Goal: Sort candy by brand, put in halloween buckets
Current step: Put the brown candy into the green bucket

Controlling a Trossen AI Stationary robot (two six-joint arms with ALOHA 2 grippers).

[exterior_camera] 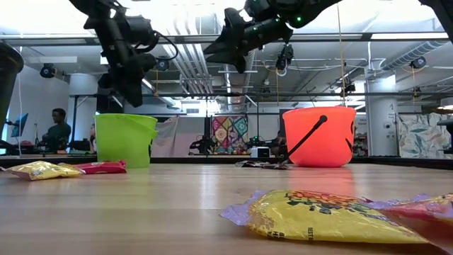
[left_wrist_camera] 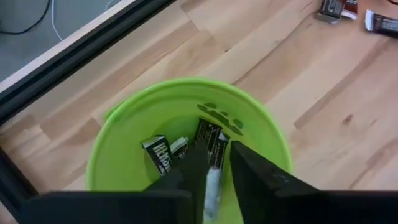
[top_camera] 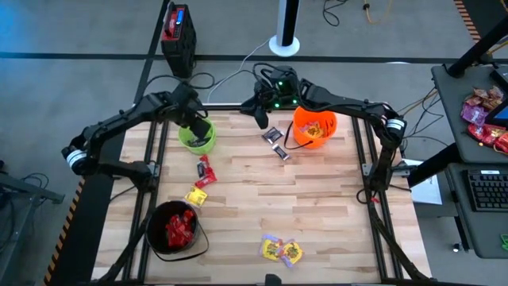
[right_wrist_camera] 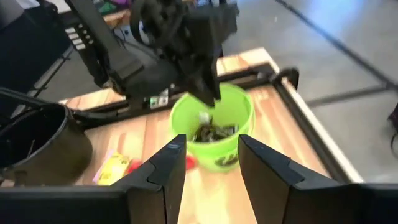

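Note:
The lime green bucket (top_camera: pixel 198 140) (left_wrist_camera: pixel 124 149) stands near the table's far left, with dark-wrapped candy (left_wrist_camera: pixel 157 155) on its bottom. My left gripper (left_wrist_camera: pixel 214 168) (top_camera: pixel 193 125) hangs over its mouth, opening, with no candy held. My right gripper (right_wrist_camera: pixel 210 163) (top_camera: pixel 260 117) is open and raised over the far edge, between the green bucket and the orange bucket (top_camera: pixel 316 129). Two dark candies (top_camera: pixel 276 141) lie beside the orange bucket, which holds candy. The black bucket (top_camera: pixel 155 238) holds red candies. My left gripper holds nothing between its two fingers, which come from above and point down into the green bucket. A dark and silver candy shows in the gap between the fingers, but lies loose in the bucket below them.
Red candies (top_camera: pixel 205 173) and a yellow one (top_camera: pixel 196 197) lie left of centre. Yellow candies (top_camera: pixel 282 250) lie near the near edge. The middle and right of the wooden table (top_camera: pixel 333 199) are free. People show in the room behind (exterior_camera: pixel 56 127).

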